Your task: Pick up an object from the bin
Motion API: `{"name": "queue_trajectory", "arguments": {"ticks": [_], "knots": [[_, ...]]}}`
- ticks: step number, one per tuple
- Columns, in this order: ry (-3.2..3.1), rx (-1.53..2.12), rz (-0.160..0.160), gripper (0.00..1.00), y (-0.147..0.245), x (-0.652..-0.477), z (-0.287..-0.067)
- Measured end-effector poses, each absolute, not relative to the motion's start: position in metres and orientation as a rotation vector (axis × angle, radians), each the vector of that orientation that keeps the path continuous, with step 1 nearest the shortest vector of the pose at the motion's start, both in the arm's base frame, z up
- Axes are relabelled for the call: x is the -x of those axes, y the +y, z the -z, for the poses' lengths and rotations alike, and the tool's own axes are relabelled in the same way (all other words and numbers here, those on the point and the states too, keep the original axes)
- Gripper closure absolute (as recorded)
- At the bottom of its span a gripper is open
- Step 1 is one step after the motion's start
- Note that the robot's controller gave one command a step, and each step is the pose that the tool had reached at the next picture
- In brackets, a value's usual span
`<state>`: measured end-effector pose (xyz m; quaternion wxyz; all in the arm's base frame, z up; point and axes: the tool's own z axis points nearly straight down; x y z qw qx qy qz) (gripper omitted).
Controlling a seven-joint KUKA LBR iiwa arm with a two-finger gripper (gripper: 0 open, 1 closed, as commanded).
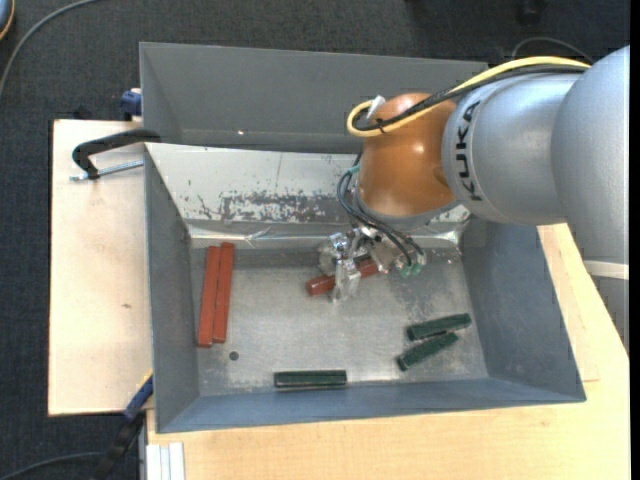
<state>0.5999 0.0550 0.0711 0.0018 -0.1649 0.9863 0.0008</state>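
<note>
Claw (346, 271) over red-brown block (320, 287); long axis lower-left to upper-right.

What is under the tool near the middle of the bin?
A small red-brown piece lies there; its left end shows. The tool covers part of it.

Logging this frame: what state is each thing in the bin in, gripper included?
gripper: low at mid-bin, over the small red block.
small red block: flat, partly under the gripper.
red sticks: two, flat, side by side, view's left.
right-side green sticks: two, flat, close together.
front green stick: flat, alone.
</note>
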Motion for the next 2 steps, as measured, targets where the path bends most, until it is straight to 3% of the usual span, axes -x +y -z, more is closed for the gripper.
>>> {"name": "queue_trajectory", "arguments": {"ticks": [1, 2], "knots": [[3.087, 0.492, 0.0, 1.0, 0.057, -0.599, -0.192], [3.001, 0.872, 0.003, 1.0, 0.059, -0.573, -0.342]]}}
